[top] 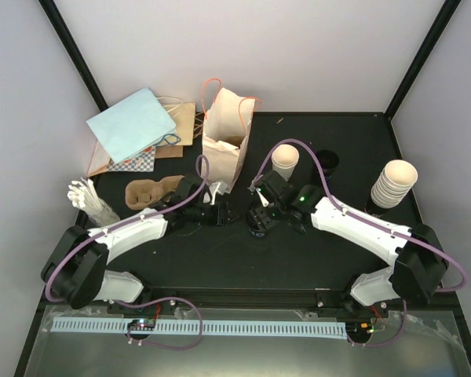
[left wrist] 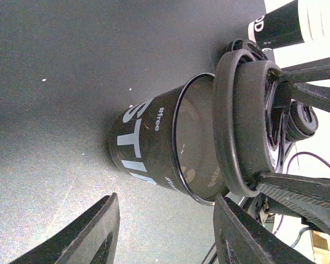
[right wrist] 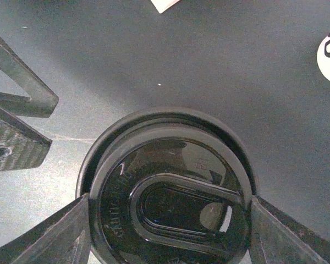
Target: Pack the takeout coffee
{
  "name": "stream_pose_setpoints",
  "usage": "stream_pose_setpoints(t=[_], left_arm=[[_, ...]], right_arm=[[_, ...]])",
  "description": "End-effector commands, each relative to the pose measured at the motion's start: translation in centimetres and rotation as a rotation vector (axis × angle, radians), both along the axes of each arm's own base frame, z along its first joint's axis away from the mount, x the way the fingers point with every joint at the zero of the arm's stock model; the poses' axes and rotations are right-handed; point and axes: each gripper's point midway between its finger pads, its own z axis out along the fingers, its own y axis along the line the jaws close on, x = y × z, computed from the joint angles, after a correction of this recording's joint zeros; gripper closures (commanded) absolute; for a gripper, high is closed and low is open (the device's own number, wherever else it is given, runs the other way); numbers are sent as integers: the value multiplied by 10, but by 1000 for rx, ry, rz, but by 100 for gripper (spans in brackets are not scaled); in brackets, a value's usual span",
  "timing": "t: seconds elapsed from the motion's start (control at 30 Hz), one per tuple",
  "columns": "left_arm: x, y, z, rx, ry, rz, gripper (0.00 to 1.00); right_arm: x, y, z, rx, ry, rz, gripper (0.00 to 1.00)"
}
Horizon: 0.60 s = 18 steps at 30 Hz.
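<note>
1. overhead view: the left gripper (top: 217, 210) and the right gripper (top: 261, 219) meet at mid-table (top: 220, 263), just in front of the paper bag (top: 224, 145). what lies between them is hidden by the arms here.
2. overhead view only: an open white cup (top: 285, 159) stands behind the right gripper. a stack of cups (top: 394, 183) stands at the far right. a brown tray (top: 145, 192) lies left of the left gripper.
3. left wrist view: a black cup (left wrist: 146, 144) with white lettering stands on the table, mouth open. a black lid (left wrist: 243, 118) hangs just over the mouth, not seated on the rim.
4. right wrist view: looks straight down on the lid, which covers the cup almost entirely. the lettering does not show here.
5. right gripper: fingers (right wrist: 60, 236) press on opposite edges of the lid and hold it.
6. left gripper: fingers (left wrist: 102, 234) stand moderately apart with nothing between them. the cup sits just beyond the tips, and no contact shows.
</note>
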Motion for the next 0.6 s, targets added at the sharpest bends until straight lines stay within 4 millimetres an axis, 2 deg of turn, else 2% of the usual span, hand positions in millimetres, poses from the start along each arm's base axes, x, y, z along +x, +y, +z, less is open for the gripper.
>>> stream_pose_setpoints(t=[0.0,0.33,0.57], left_arm=[[8,-13,20,-48,-41,-23,51],[8,-15,17,-45,-36,-30,52],[6,-16,11,-43,-23,-38,59]], right_arm=[[1,-2,-2,-40,-13,12,27],[1,4,-6,-64,-10,25,27],[0,9,-7,-55,0,36,27]])
